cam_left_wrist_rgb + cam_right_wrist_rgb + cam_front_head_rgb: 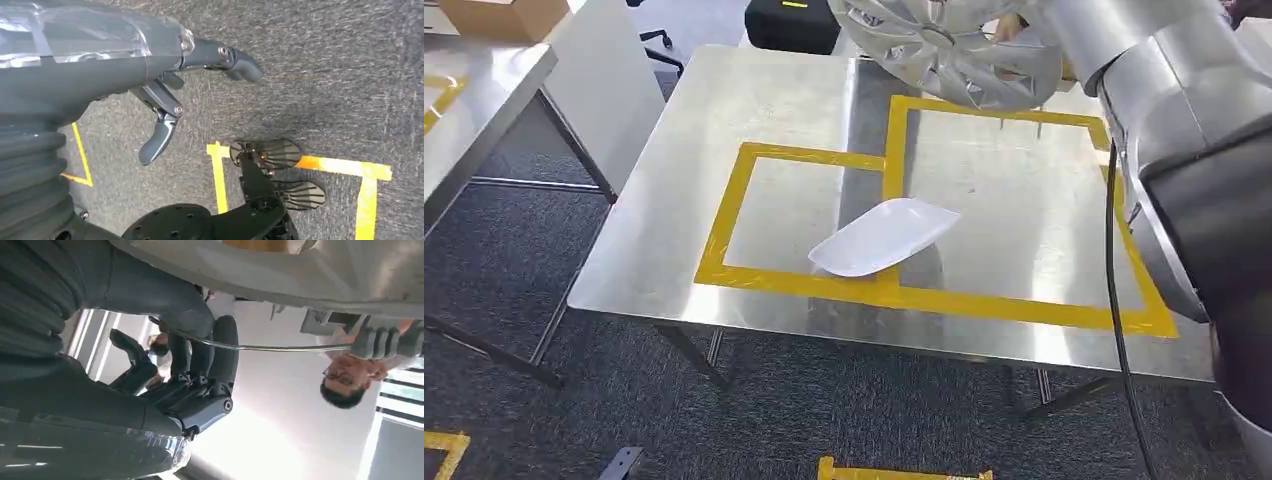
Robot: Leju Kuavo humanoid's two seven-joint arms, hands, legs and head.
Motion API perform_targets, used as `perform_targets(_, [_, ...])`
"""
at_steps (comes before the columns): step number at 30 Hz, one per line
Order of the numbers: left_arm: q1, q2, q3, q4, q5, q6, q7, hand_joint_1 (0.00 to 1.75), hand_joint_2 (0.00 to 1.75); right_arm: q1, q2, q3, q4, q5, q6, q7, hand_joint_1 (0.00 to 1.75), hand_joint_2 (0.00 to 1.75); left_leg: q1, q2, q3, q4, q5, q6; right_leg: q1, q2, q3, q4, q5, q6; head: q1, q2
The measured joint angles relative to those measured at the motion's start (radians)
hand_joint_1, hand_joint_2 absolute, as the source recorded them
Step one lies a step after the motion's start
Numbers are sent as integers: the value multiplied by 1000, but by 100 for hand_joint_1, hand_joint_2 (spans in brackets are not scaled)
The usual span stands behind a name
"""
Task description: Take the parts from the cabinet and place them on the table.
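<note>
One hubcap [949,50] rim clamped between right hand [197,385] fingers [225,352].

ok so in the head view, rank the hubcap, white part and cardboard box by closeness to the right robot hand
1. hubcap, held in the right robot hand, over the table's far edge.
2. white part, mid-table, overlapping the yellow tape.
3. cardboard box, far left on the neighbouring table.

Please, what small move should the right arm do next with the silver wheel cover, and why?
Probably lower the wheel cover into the larger yellow-taped square. The right hand grips its rim, holding it above the table's far edge, and that square is free; the white part lies mostly in the smaller one.
</note>
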Motion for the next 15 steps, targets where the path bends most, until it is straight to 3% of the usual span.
perform_targets(6, [0,0,8,3,-35,-24,-21,0,175,-16,-11,-29,0,-28,15,-9,175,175,0,-1,0,0,0,0,0,0,0,0,0,0,0,0])
perform_targets(15, [-1,-7,31,16,-77,-39,-38,0,175,-19,-71,-50,0,-27,36,50,175,175,-1,-6,0,0,0,0,-1,-3,0,0,0,0,1,0])
